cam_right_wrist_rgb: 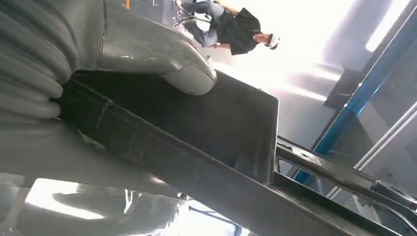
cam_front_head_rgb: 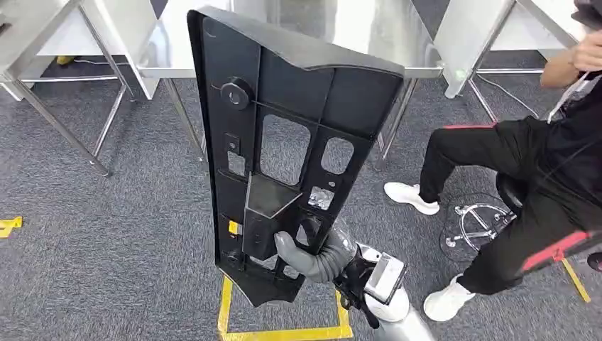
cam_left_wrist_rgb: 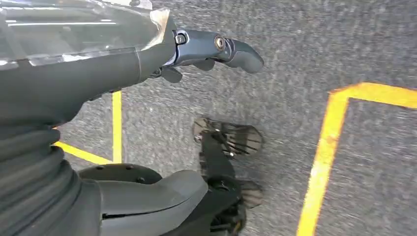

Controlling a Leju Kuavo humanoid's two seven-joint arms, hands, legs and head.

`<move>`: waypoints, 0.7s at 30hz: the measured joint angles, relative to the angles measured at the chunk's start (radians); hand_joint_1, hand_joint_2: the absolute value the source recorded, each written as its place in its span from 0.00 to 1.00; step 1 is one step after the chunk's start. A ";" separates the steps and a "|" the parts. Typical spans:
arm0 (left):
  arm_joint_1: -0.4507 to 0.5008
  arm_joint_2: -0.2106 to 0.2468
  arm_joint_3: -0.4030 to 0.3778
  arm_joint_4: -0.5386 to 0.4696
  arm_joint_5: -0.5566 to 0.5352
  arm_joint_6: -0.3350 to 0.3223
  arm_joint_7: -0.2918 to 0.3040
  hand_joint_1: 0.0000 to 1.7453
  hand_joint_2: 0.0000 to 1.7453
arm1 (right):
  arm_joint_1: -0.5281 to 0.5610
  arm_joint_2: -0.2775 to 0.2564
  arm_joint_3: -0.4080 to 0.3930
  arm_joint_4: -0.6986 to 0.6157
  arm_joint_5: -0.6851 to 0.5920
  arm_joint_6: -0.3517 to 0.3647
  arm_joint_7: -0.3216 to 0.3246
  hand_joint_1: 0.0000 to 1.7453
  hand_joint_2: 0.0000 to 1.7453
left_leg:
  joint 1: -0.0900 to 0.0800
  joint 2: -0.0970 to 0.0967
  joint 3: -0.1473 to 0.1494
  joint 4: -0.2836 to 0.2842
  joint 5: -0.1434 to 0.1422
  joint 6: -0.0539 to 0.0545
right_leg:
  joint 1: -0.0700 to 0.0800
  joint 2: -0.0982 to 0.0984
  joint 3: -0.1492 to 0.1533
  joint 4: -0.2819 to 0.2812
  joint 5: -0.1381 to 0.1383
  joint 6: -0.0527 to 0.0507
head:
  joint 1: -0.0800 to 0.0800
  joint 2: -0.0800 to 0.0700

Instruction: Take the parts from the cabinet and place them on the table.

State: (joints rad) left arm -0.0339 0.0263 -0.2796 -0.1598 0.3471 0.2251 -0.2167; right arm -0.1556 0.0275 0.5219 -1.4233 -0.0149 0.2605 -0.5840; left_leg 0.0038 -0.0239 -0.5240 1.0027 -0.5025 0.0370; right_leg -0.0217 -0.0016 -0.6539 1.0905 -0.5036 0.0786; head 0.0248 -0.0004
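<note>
A large black plastic panel (cam_front_head_rgb: 284,92) with several cut-outs stands upright in the middle of the head view. My right hand (cam_front_head_rgb: 309,256) grips it near its lower end, coming in from below right. In the right wrist view the thumb (cam_right_wrist_rgb: 162,54) presses on the panel's dark face (cam_right_wrist_rgb: 221,118). A steel table (cam_front_head_rgb: 383,28) stands just beyond the panel's top edge. My left hand (cam_left_wrist_rgb: 88,78) hangs over the grey carpet, its fingers (cam_left_wrist_rgb: 231,49) slightly bent and close together with nothing in them.
A person in black (cam_front_head_rgb: 539,163) sits on a stool (cam_front_head_rgb: 475,224) at the right, legs reaching toward the panel. A second steel table (cam_front_head_rgb: 42,28) stands far left. Yellow tape (cam_front_head_rgb: 284,332) marks a square on the carpet by my feet.
</note>
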 joint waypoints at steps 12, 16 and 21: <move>-0.002 -0.005 -0.001 0.000 0.000 -0.001 -0.005 0.00 1.00 | -0.016 0.018 -0.001 0.005 0.012 0.000 0.010 1.00 1.00 | 0.008 0.017 -0.172 0.292 -0.119 -0.059 | 0.004 0.007 0.100 -0.074 0.011 -0.093 | -0.008 0.000; -0.002 -0.004 -0.001 0.000 0.000 -0.001 -0.005 0.00 1.00 | -0.016 0.024 -0.001 0.005 0.015 0.000 0.015 1.00 1.00 | 0.007 0.022 -0.146 0.087 0.044 -0.046 | 0.003 0.009 0.159 -0.074 -0.032 -0.084 | -0.008 0.000; -0.002 -0.004 -0.001 0.001 0.000 0.000 -0.004 0.00 1.00 | -0.018 0.030 -0.001 0.006 0.016 -0.001 0.017 1.00 1.00 | -0.010 0.027 -0.113 0.007 0.064 -0.007 | 0.012 0.009 0.196 -0.095 -0.041 -0.044 | -0.007 0.000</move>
State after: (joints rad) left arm -0.0359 0.0221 -0.2804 -0.1591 0.3468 0.2247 -0.2209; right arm -0.1737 0.0572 0.5211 -1.4176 0.0011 0.2598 -0.5669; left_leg -0.0064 0.0031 -0.6367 1.0100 -0.4386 0.0305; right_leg -0.0094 0.0072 -0.4581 0.9950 -0.5445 0.0344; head 0.0176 -0.0004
